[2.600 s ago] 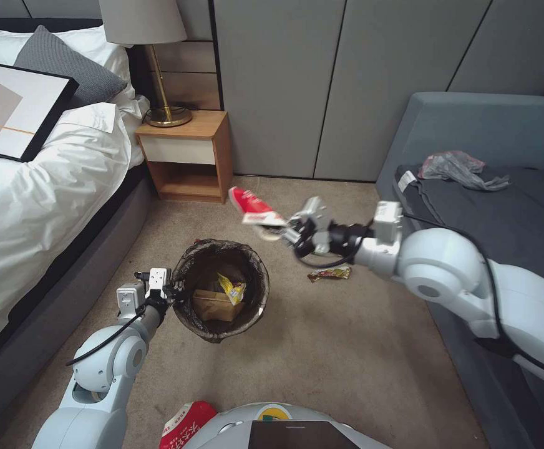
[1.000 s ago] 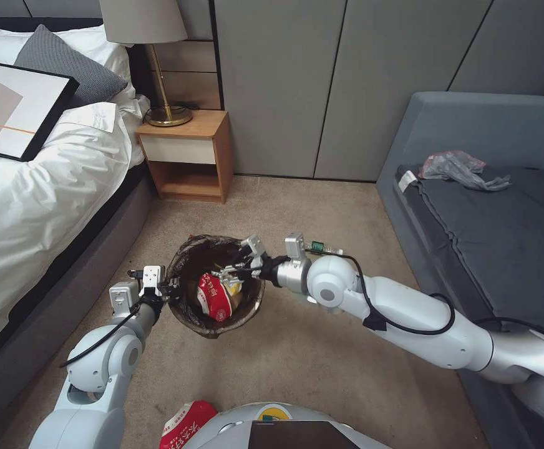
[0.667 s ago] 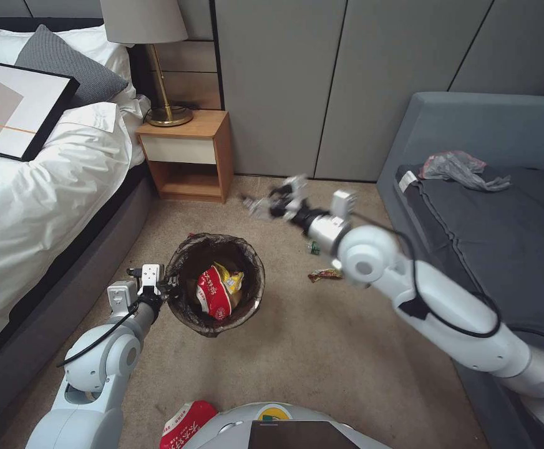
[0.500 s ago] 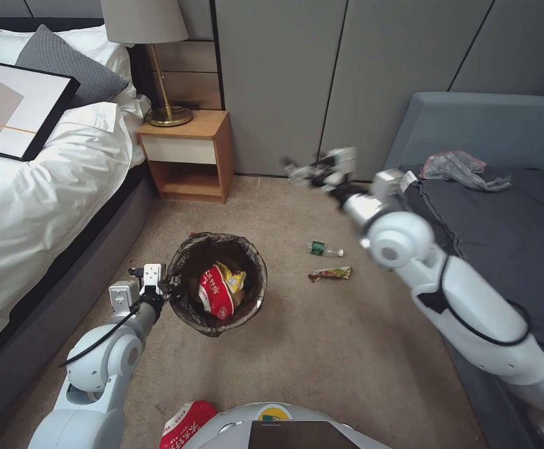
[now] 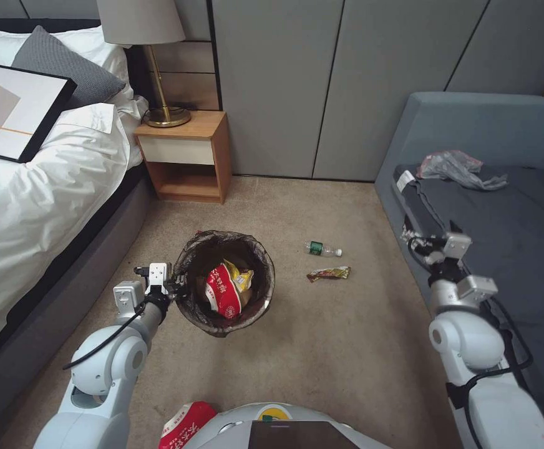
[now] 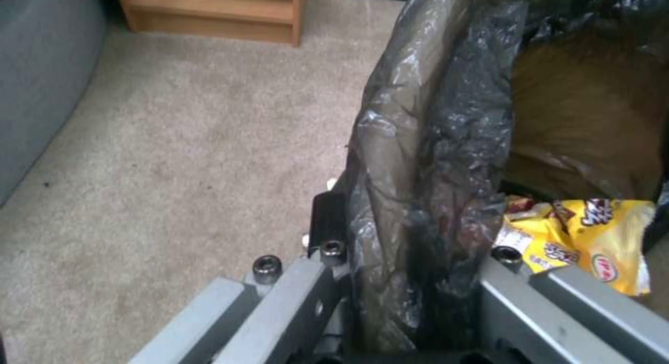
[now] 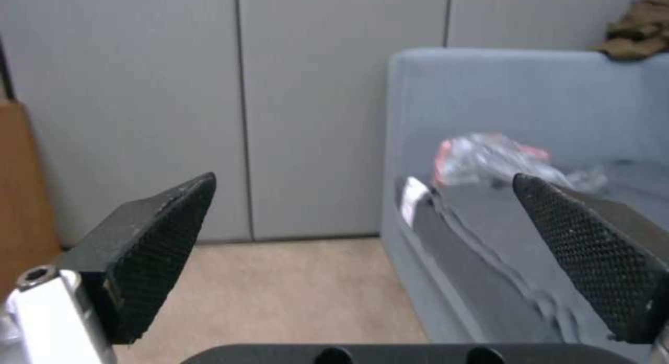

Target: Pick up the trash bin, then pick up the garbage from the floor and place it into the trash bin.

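Pinching the trash bin (image 5: pixel 224 282) rim, the left gripper (image 5: pixel 173 288) could slip; the right gripper (image 5: pixel 431 242), at three o'clock, gapes empty.

Dark brown-black liner on the trash bin (image 5: pixel 192 293), red-and-white snack bag (image 5: pixel 222 297), yellow wrapper (image 6: pixel 592 233), green-labelled bottle (image 5: pixel 322 250)
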